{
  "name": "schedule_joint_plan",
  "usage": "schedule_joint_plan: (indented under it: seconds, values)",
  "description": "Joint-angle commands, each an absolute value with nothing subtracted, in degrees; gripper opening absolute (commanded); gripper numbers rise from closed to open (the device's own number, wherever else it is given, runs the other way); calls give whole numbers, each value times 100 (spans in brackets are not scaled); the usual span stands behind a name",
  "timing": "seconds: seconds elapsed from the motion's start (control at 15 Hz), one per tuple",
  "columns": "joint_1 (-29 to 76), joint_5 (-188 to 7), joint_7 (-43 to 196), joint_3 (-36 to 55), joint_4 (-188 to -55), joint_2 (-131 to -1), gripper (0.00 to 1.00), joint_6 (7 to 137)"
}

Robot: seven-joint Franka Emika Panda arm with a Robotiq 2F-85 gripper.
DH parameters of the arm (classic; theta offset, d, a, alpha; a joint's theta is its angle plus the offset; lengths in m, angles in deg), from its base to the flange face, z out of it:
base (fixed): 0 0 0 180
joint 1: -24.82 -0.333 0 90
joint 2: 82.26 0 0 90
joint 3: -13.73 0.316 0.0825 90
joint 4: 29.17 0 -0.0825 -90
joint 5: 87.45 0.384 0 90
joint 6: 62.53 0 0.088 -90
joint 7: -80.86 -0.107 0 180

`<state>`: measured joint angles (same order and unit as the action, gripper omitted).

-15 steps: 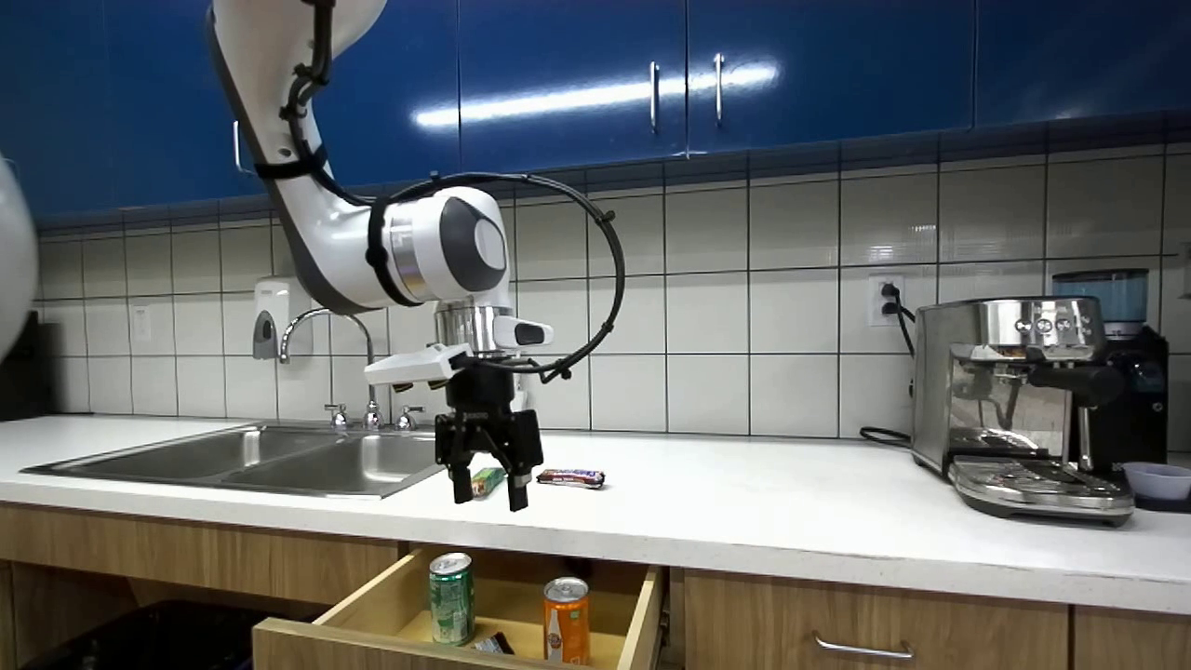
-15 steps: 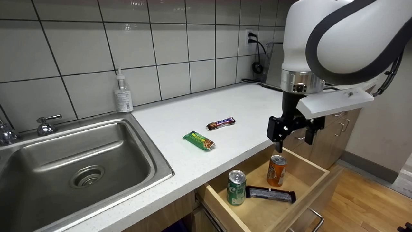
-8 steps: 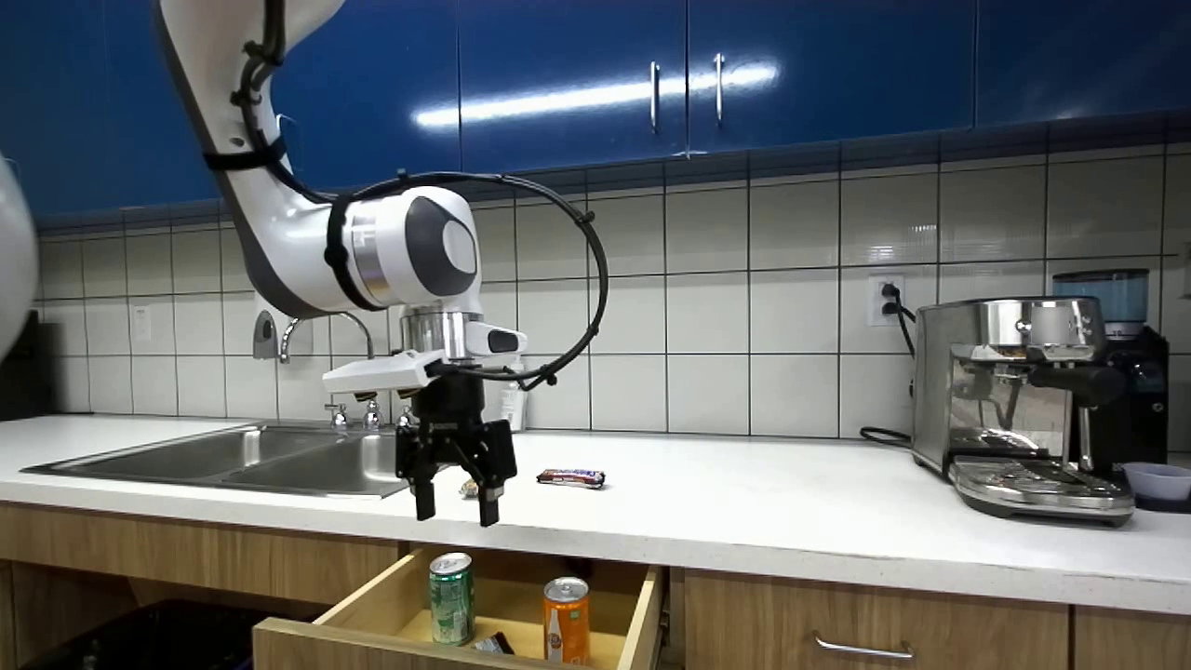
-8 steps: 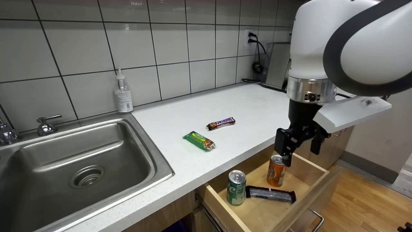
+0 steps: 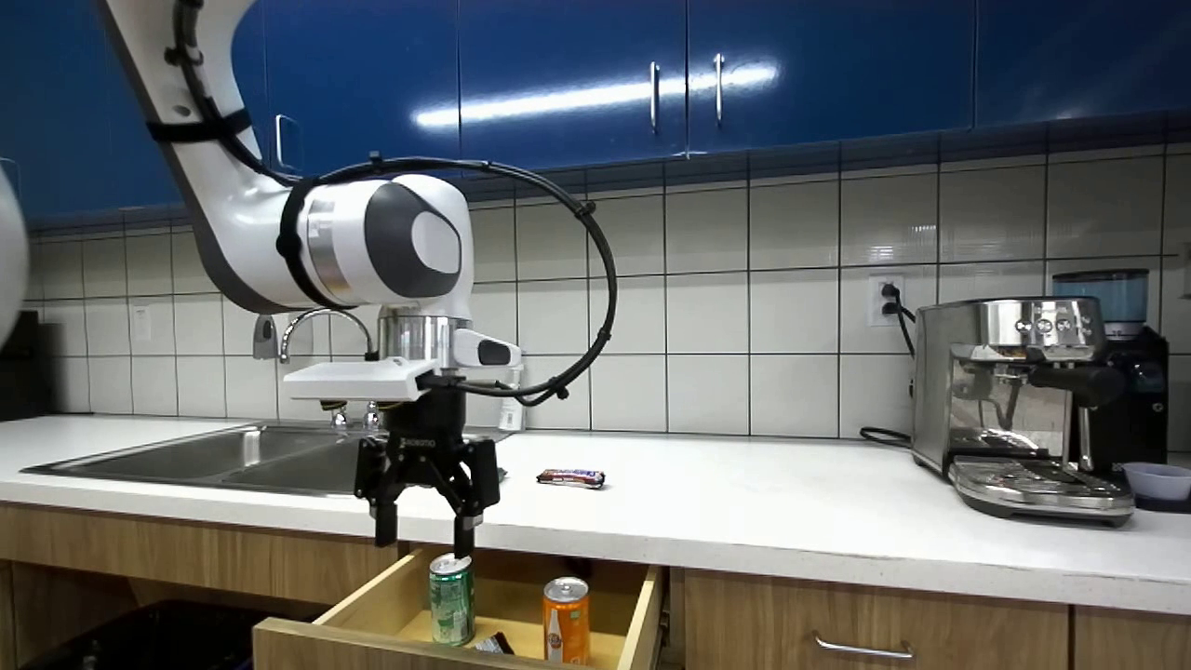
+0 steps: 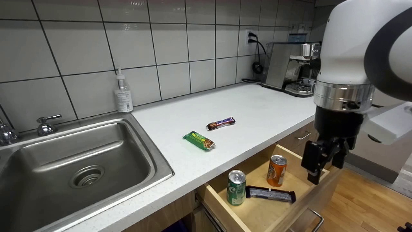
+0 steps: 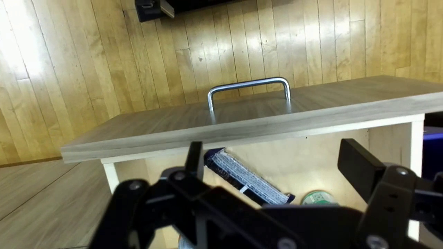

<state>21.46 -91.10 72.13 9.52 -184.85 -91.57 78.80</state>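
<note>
- Drawer (image 5: 354, 649), wood-fronted and pale inside, stands pulled out from under the white countertop (image 5: 763, 498); in the wrist view its front runs across ahead of my fingers (image 7: 358, 164), with the metal handle (image 7: 250, 83) on its outer side.
- I hang my pincer (image 5: 424, 544) above the drawer, pointing straight down, its two sides spread wide with a broad gap between them.
- Just below the pincer's right finger in an exterior view, a green can (image 5: 452, 605) stands upright on the drawer floor; one of my fingers covers a little of its top from there, but I am apart from it.
- A wrapped bar (image 6: 272, 194), dark with a gray printed panel, lies flat on the drawer floor, one end just beside the green can; I cannot tell whether they touch.
- An orange can (image 5: 567, 622) stands upright in the same drawer, apart from the green can and near the wrapped bar.
- Up on the countertop, I see a green packet (image 6: 199, 140) and, to its right, a Snickers bar (image 6: 221, 123), near each other but not touching.
- Farthest right, a metal coffee machine (image 5: 1019, 409) stands on the countertop before the tiled wall (image 5: 707, 391), with a small bowl (image 5: 1157, 481) beside it.
</note>
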Motion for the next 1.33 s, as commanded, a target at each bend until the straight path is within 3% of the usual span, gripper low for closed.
schedule_joint_plan:
  seconds: [0.0,1.27]
  values:
    - [2305,-8894,7817,1024,-18898,-9548,100,7830]
    - [2327,-9196,8119,1094,-18831,-8293,100,9002]
